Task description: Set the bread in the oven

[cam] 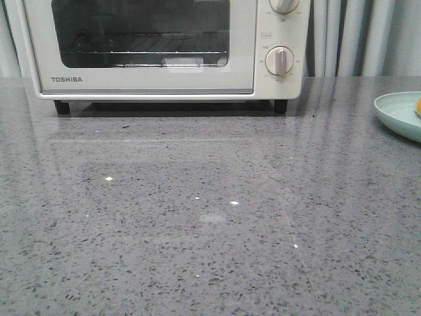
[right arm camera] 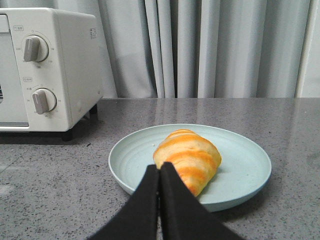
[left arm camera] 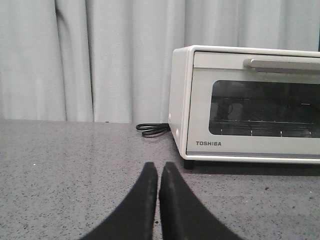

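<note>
The cream-white Toshiba oven [cam: 158, 46] stands at the back of the grey table with its glass door closed; it also shows in the left wrist view [left arm camera: 250, 110] and the right wrist view [right arm camera: 45, 70]. The bread [right arm camera: 187, 159], golden-orange with cream stripes, lies on a pale green plate [right arm camera: 240, 170]. In the front view only a sliver of bread [cam: 418, 105] shows at the right edge on the plate [cam: 398, 113]. My left gripper [left arm camera: 159, 167] is shut and empty, in front of the oven's left corner. My right gripper [right arm camera: 159, 170] is shut and empty, just before the bread.
A black power cord [left arm camera: 152, 130] lies coiled on the table beside the oven's left side. Grey curtains [right arm camera: 210, 45] hang behind the table. The oven has two round knobs [cam: 281, 60] on its right panel and a handle [left arm camera: 282, 63] along the door top.
</note>
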You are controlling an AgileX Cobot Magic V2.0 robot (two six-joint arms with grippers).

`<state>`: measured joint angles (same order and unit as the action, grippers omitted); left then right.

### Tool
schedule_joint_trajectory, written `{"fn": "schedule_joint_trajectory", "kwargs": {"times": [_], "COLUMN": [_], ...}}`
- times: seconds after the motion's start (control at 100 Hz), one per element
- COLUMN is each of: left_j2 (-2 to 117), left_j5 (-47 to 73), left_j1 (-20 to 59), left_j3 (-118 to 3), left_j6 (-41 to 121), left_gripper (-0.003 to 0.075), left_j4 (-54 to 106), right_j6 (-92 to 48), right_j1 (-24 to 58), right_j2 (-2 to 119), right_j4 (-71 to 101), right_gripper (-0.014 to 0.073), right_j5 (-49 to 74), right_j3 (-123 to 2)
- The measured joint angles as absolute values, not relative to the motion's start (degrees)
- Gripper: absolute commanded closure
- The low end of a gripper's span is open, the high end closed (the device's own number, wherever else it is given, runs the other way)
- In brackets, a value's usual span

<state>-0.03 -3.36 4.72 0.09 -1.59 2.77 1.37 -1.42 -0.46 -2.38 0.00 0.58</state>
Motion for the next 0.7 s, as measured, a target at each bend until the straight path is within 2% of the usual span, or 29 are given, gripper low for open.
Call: {"fn": "schedule_joint_trajectory", "kwargs": {"times": [0.28,0.7], "left_j2": [0.0,0.0], "left_j5": [-5.7,-10.8], "left_j1": [4.7,4.7], "left_j3": [0.1,0.1], "left_j6": [-1.6,-6.7], "left_gripper": [0.0742,0.0742], "left_j4": [4.9,10.6], "right_j6": [2.5,24.1], "right_j1": [-1.4,-1.4], "right_j2": [-0.5,-0.5], "right_j4": [-1.3,0.0], "right_gripper": [0.0643,0.0643], "right_j5": [-4.2,-11.1], "right_j3": [0.6,0.6]}}
